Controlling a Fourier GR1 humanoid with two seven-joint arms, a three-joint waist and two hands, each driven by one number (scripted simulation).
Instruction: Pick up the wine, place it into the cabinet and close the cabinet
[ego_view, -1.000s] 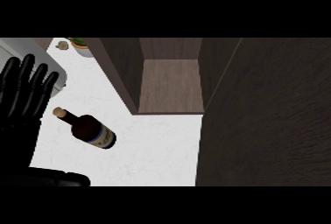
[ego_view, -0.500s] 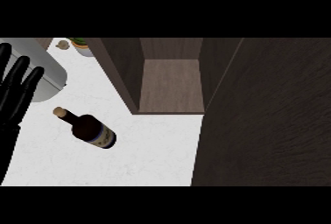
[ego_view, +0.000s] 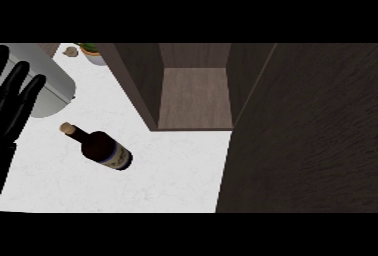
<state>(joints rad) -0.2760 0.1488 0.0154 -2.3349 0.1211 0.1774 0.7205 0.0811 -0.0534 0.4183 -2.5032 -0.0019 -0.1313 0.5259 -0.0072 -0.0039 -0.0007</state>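
Note:
The wine bottle, dark with a tan cork and a pale label, rests on the white counter; its cork end points to the upper left. My left hand shows at the left edge, fingers straight and pointing up, open and holding nothing, a short way left of the bottle. The dark wood cabinet stands open behind the bottle, and its inner shelf is bare. Its door is swung out and fills the right side. My right hand is not visible.
A grey rounded container stands at the back left, partly behind my left hand. A small potted plant and a little brown object sit at the far counter edge. The cabinet's left wall rises just beyond the bottle.
My left hand has drifted left, now partly cut off by the view's edge. A dark shape at the lower left a second ago is gone. The bottle has not moved.

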